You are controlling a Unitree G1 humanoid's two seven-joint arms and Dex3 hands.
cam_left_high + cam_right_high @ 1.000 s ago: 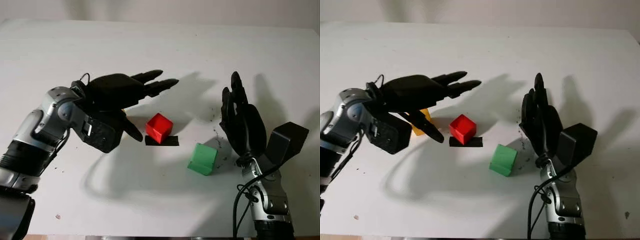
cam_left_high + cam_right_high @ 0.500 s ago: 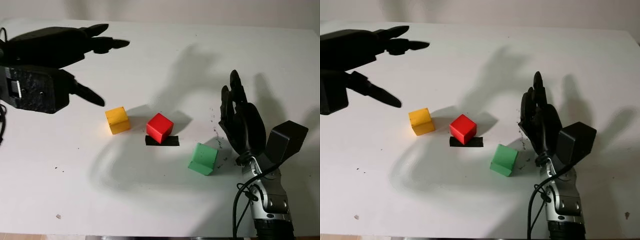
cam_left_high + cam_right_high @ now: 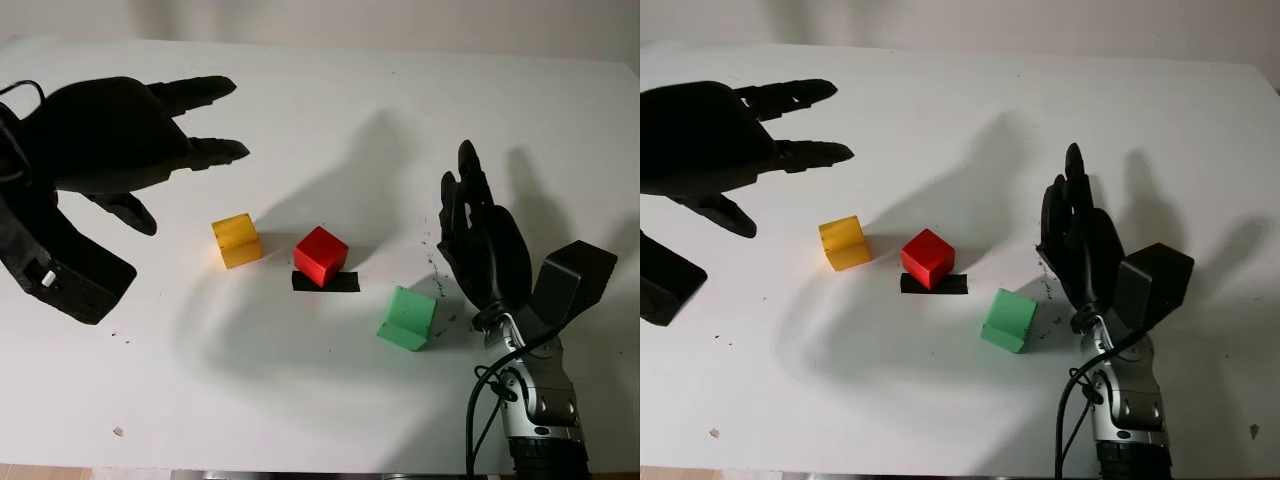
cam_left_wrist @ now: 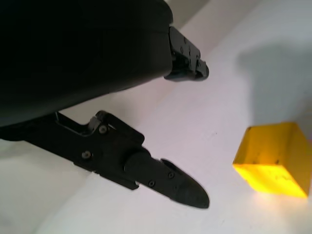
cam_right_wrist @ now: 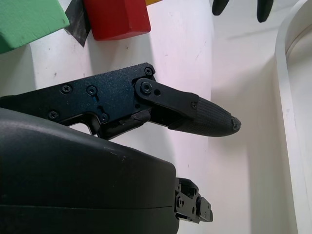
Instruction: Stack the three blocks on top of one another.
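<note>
We see three blocks lying apart in a loose row near the middle of the white surface (image 3: 330, 90): the yellow block (image 3: 236, 240) toward the left edge, the red block (image 3: 321, 255) beside a black tape strip (image 3: 325, 282), the green block (image 3: 407, 317) nearer the front edge. Our left hand (image 3: 120, 140) hovers open, empty, left of the yellow block. Our right hand (image 3: 485, 245) stands open, empty, just right of the green block.

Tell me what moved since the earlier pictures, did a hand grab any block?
No grab. The left hand pulled away from above the yellow block toward the robot's left, uncovering the yellow block; it stays open and holds nothing. The red, yellow and green block kept their places, unstacked. The right hand stayed open beside the green block.
</note>
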